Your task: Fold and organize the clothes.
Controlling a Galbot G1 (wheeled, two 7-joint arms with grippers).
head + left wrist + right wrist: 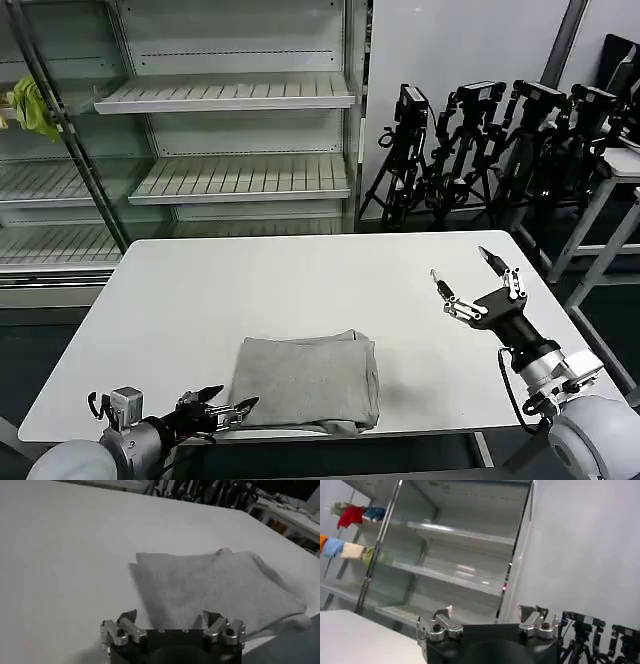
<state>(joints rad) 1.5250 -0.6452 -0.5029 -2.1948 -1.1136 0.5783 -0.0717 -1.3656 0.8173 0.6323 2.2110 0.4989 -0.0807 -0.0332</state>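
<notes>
Right now the grey shirt [306, 383] lies folded flat at the near edge of the table [200, 300], and my left gripper [228, 409] sits low at that edge with its fingers open, just beside the shirt's near left corner. My right gripper [470, 280] hangs open above the right side of the table, well apart from the shirt. If I push my left gripper in too low or pull toward me, I think the shirt could come unfolded or slide off the near edge.
</notes>
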